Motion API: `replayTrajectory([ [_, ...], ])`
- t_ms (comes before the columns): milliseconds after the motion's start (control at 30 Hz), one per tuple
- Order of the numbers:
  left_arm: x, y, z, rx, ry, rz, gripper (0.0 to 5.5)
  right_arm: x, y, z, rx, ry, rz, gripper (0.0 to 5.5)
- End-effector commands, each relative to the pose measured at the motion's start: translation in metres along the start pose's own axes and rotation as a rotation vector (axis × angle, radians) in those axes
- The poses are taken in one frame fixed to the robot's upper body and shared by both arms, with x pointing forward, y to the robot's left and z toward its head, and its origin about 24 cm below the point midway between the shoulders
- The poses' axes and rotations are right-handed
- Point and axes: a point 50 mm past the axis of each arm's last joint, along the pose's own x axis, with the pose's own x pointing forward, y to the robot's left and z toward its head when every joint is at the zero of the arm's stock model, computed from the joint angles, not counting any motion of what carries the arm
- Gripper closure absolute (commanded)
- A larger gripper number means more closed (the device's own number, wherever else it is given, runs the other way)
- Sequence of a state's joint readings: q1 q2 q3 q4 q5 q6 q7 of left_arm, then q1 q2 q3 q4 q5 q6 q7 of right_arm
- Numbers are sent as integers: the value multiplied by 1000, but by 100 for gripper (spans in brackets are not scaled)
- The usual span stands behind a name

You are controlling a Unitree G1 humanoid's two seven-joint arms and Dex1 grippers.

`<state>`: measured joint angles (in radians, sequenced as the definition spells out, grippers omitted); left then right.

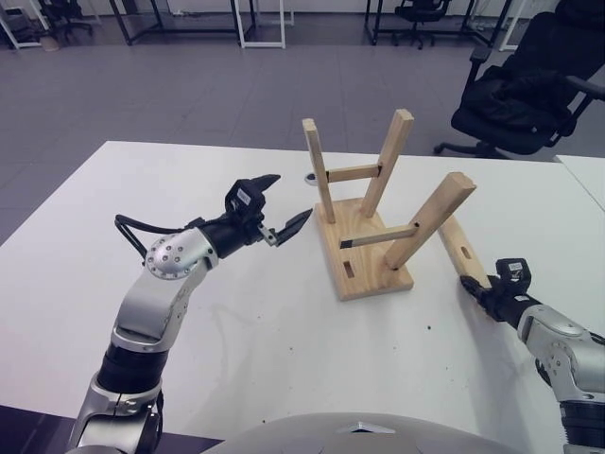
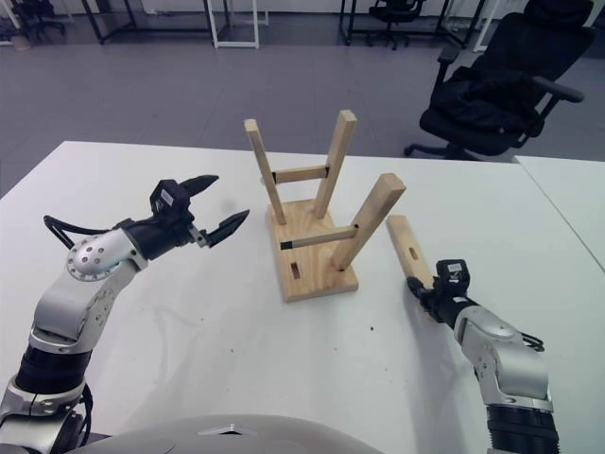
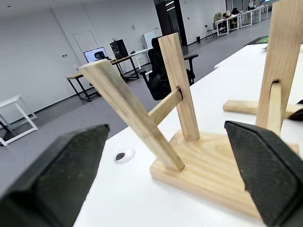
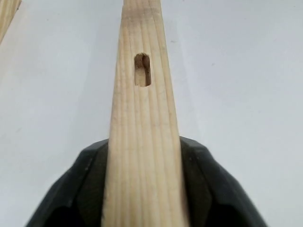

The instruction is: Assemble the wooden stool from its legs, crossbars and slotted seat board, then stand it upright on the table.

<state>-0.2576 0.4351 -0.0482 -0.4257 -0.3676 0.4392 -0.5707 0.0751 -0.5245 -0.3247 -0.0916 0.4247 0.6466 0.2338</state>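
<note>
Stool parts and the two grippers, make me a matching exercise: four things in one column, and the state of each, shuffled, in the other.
Things
1. seat board
2. loose leg
3. left gripper
4. right gripper

States
A. shut on one end of a wooden piece
B. open, off to the left of the board
C. flat on the table, three upright legs rising from it
D. lying unfitted beside the board

Pairs: 1-C, 2-D, 3-B, 4-A

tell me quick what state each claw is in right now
left claw: open, holding nothing
right claw: shut on the end of the loose leg lying on the table
</note>
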Motion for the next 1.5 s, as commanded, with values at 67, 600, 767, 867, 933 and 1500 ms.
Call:
replayTrajectory([
  [67, 24, 15, 62, -203, -330, -59, 101, -33, -1, 157, -275, -698, -67, 344],
  [600, 56, 38, 126, -713, -683, -241, 216, -73, 153, 186, -774, -1057, 647, 344],
  [767, 57, 35, 122, -702, -669, -234, 298, -72, 155, 188, -755, -1066, 638, 344],
  [867, 58, 35, 119, -707, -665, -225, 350, -72, 156, 189, -758, -1069, 636, 344],
  [933, 58, 34, 118, -708, -663, -224, 388, -72, 155, 189, -757, -1068, 633, 344],
  [1500, -17, 46, 118, -372, -462, -136, 448, -80, 82, 234, -544, -1066, 262, 169],
])
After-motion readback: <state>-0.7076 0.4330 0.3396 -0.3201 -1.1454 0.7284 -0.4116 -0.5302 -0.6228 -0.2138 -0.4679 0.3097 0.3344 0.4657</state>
